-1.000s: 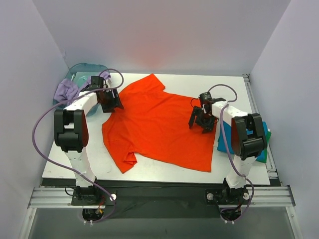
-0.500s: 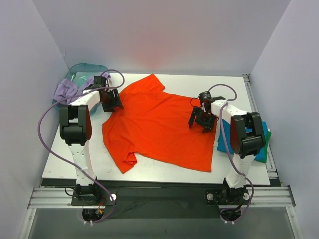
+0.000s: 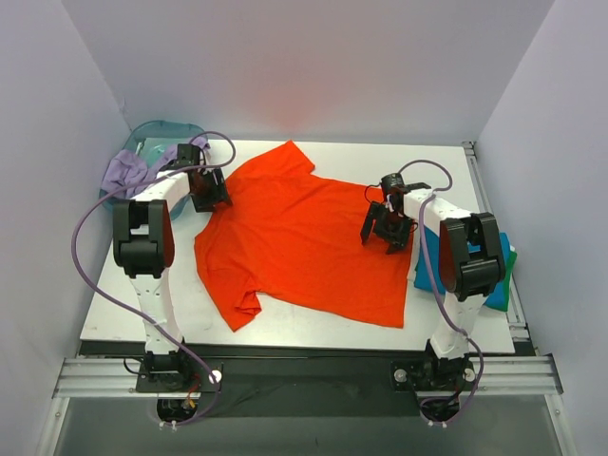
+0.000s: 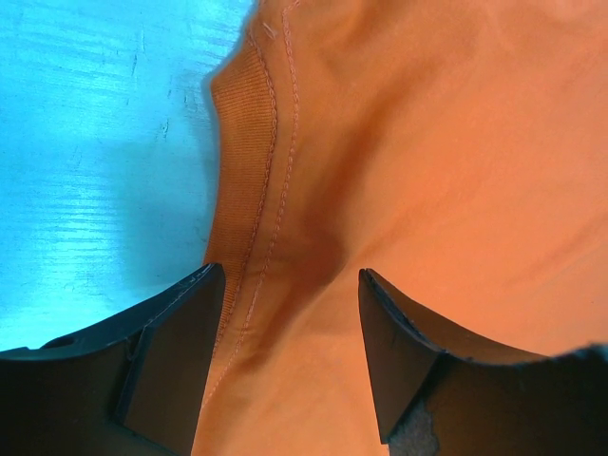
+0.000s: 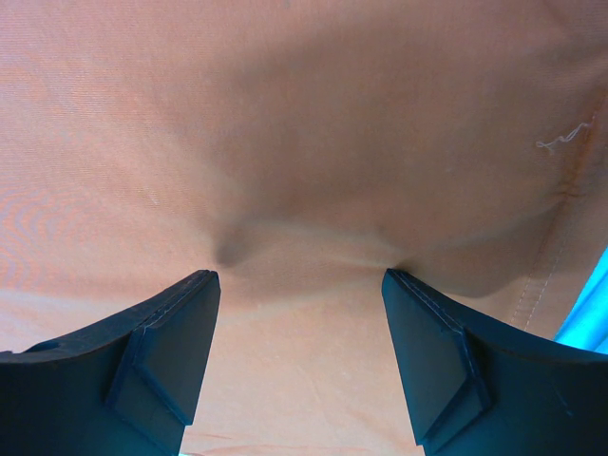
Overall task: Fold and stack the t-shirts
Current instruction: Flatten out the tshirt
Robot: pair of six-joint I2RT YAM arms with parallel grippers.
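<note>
A bright orange-red t-shirt lies spread flat across the middle of the table. My left gripper stands open at its left edge; in the left wrist view the gripper straddles the cloth beside the ribbed collar. My right gripper is open on the shirt's right part; in the right wrist view the gripper has both fingertips pressed into the cloth, dimpling it, near the hem. A folded teal-blue t-shirt on a green one lies at the right edge, partly hidden by the right arm.
A translucent teal basin stands at the far left corner with a lilac cloth hanging over its rim. White table shows bare along the left and front. Walls close in on three sides.
The left arm has shifted slightly toward the far side, its gripper staying at the shirt's collar edge. The right gripper has barely moved. Both stay open.
</note>
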